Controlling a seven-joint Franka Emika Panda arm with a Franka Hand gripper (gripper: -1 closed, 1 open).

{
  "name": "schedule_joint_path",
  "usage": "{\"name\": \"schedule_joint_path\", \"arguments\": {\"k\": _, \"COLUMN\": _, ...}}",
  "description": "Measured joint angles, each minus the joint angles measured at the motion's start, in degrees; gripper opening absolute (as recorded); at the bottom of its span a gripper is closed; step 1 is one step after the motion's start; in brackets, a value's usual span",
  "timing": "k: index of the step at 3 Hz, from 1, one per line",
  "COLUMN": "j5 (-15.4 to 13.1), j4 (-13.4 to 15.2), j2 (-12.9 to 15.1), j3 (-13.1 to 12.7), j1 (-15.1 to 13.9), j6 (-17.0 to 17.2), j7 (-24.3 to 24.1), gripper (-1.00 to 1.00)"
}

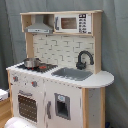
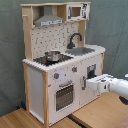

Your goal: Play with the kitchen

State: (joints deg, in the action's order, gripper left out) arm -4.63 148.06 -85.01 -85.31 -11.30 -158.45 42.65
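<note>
The kitchen (image 1: pixel 55 75) is a white and light-wood toy unit that shows in both exterior views. It has a grey hood (image 1: pixel 39 25), a small microwave (image 1: pixel 72 22), a black faucet (image 1: pixel 84 57), a grey sink (image 1: pixel 72 74) and an oven door (image 1: pixel 27 105). A metal pot (image 2: pixel 52 56) sits on the stove. In the second exterior view my white arm (image 2: pixel 112 85) reaches in from the right. My gripper (image 2: pixel 90 83) is well out in front of the cupboard door (image 2: pixel 91 70) under the sink (image 2: pixel 82 50).
A grey curtain (image 2: pixel 115 25) hangs behind the kitchen. Wooden table tops (image 2: pixel 100 112) lie below and in front of it. A white rounded shape (image 1: pixel 19 123) shows at the bottom left of the first exterior view.
</note>
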Motion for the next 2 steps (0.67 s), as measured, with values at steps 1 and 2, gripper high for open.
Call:
{"name": "schedule_joint_path", "arguments": {"k": 1, "j5": 0.0, "j4": 0.1, "j2": 0.0, "j3": 1.4, "j1": -4.4, "j6": -3.1, "j7": 1.5, "gripper": 1.0}}
{"name": "schedule_joint_path", "arguments": {"k": 2, "j5": 0.0, "j4": 1.9, "j2": 0.0, "j3": 1.4, "j1": -7.8, "j6": -7.9, "j7": 3.7, "gripper": 1.0}}
